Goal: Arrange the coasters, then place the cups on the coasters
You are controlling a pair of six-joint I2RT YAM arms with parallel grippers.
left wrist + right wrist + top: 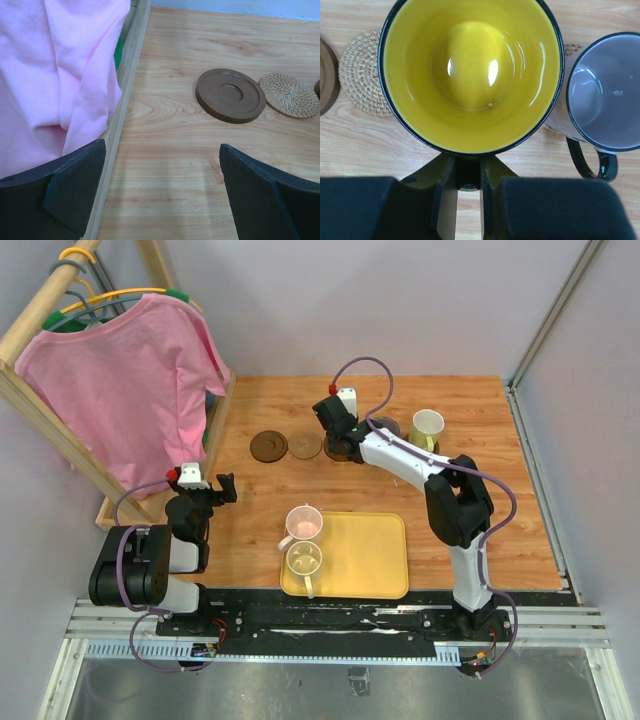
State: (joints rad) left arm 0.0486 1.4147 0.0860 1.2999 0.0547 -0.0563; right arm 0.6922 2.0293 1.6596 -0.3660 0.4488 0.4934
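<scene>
My right gripper (468, 170) is shut on the handle of the yellow cup (470, 75), which stands upright at the back of the table and hides whatever is under it. To its right is a grey-purple cup (605, 90) with a woven tan coaster's edge (572, 48) showing beneath it. Left of the yellow cup lie another tan woven coaster (305, 445) and a dark brown coaster (268, 446). A white cup with a pale green inside (427, 428) stands at the back right. A pink cup (304, 523) and a cream cup (304, 560) sit at the yellow tray's left end. My left gripper (215, 488) hangs open and empty near the rack.
A wooden clothes rack (215, 440) with a pink shirt (120, 380) fills the left side, close to my left fingers (75, 190). The yellow rectangular tray (370, 555) lies at the front middle. Walls enclose the table at the back and right.
</scene>
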